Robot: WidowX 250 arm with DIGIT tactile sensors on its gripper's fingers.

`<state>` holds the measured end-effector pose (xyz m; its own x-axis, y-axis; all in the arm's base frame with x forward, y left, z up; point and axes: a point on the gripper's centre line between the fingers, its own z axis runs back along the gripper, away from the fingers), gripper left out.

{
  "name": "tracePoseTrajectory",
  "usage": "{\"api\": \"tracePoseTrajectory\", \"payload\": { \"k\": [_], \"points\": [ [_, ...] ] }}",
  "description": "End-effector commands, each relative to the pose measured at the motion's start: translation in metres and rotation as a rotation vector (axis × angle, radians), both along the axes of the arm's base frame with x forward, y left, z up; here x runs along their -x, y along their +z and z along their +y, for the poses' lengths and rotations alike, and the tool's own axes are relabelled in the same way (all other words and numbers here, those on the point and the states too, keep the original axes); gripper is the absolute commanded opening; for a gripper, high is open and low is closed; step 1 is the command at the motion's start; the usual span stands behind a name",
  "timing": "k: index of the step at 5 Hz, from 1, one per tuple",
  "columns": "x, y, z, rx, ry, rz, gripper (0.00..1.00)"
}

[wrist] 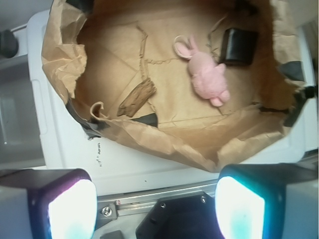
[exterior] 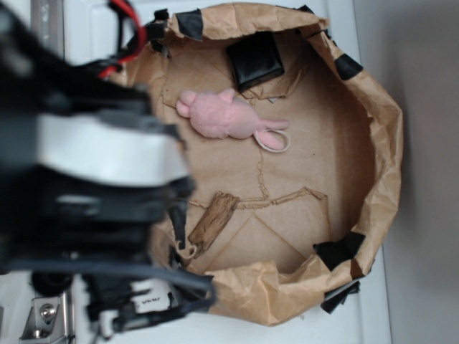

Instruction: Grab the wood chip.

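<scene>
My arm (exterior: 93, 186) fills the left of the exterior view, a blurred black and white mass close to the camera, hanging above the near rim of a crumpled brown paper nest (exterior: 380, 129) that sits on a white counter (wrist: 139, 164). The paper walls are pinned with black tape, which seems meant to keep the loose things from sliding out. Just right of my arm, on the nest floor near its lower left wall, lies the chip (exterior: 213, 219), a rough brown oblong set at a slant, flat and untouched. Further right and up, a pink plush (exterior: 226, 118) lies on its side, well apart from the chip. Beyond it, a black pad (exterior: 255, 59) leans in the far corner.

In the wrist view my pincer (wrist: 154, 211) is spread wide and holds nothing; its two pale pads sit at the bottom corners, outside the nest over the counter. The chip (wrist: 137, 97) lies ahead, left of centre, so I judge I must reach forward and down.
</scene>
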<state>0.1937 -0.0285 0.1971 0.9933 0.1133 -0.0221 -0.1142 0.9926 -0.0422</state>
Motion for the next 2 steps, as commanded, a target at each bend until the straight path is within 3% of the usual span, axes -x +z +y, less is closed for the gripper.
{"api": "tracePoseTrajectory", "payload": {
  "k": [1,2],
  "points": [
    [-0.010,-0.024,0.025,0.167,0.382,-0.038,1.00],
    [-0.024,-0.047,0.025,0.167,0.496,-0.002,1.00]
  ]
}}
